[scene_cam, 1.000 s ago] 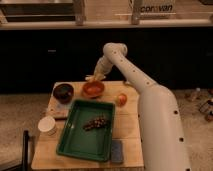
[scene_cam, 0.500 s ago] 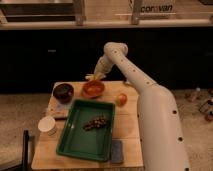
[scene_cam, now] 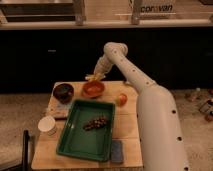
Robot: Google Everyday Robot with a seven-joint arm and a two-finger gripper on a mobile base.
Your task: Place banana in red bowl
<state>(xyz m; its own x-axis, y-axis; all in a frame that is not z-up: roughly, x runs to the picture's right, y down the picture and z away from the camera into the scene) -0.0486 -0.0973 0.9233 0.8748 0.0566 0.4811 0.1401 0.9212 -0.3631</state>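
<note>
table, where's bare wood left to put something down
The table is bare right of the green tray, between round fruit and sponge, and at the near left corner below the white cup. The far edge is crowded: dark bowl, red bowl, end effector and banana above it.

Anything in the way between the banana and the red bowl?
Nothing visible. The banana is at the gripper just above the red bowl; the dark bowl and round fruit sit aside.

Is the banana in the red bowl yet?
Not yet. The banana is up at the tool, just above the red bowl, which looks empty. Left to do: finish opening the gripper and let the banana drop into the red bowl.
</note>
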